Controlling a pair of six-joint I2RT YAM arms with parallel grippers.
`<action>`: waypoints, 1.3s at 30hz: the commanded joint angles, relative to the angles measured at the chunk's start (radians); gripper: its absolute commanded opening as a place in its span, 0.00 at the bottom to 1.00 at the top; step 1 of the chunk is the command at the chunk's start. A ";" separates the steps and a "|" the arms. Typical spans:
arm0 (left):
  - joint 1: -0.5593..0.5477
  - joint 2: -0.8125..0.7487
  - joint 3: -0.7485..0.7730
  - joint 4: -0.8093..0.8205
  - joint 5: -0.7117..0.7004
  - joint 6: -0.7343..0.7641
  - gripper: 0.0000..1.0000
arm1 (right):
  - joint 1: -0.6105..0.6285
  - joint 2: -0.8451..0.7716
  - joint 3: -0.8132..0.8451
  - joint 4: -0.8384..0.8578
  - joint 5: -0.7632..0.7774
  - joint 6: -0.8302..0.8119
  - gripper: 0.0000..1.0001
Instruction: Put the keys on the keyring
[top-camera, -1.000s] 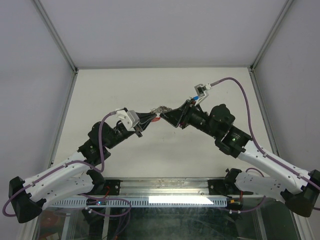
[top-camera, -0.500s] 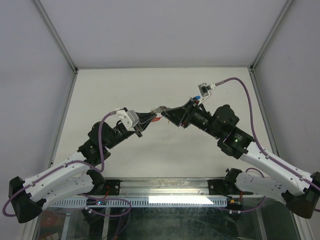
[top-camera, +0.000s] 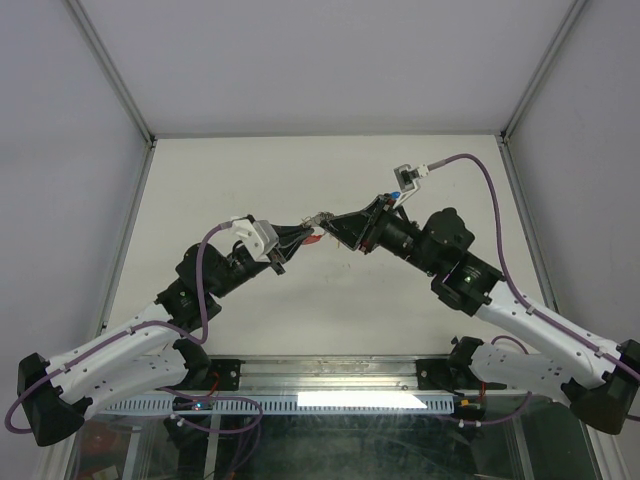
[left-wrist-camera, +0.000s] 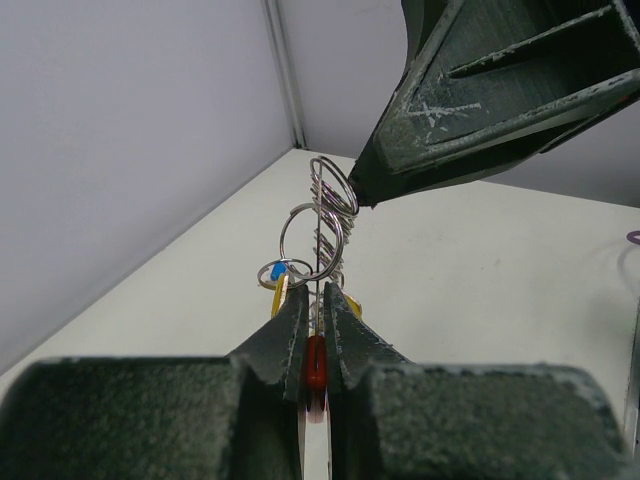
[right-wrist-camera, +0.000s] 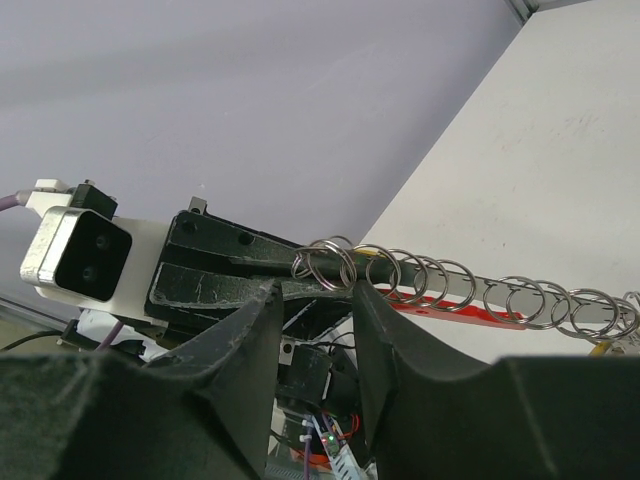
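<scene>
Above the middle of the desk (top-camera: 230, 180), both arms meet. The left end effector (left-wrist-camera: 314, 305) pinches a red key (left-wrist-camera: 315, 368). From it the keyring (left-wrist-camera: 322, 230) rises as a chain of loops, with blue and yellow keys (left-wrist-camera: 275, 280) on a low loop. The right end effector (right-wrist-camera: 315, 292) has its fingers parted around the end loop; I cannot tell whether it grips.

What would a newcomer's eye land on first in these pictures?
Two arms meet tip to tip above the middle of the table, with a chain of silvery rings strung between them. The left gripper is shut on a red key at its end of the chain, with blue and yellow key heads close by. The right gripper has its fingers apart on either side of the end ring.
</scene>
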 joint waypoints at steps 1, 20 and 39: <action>-0.008 -0.016 0.046 0.067 0.016 -0.008 0.00 | -0.003 0.003 0.046 0.065 0.005 0.012 0.37; -0.008 -0.007 0.039 0.066 0.030 -0.004 0.00 | -0.002 0.017 0.028 0.121 -0.027 0.034 0.28; -0.008 -0.001 0.045 0.061 0.032 -0.002 0.00 | -0.003 0.026 0.030 0.138 -0.038 0.032 0.25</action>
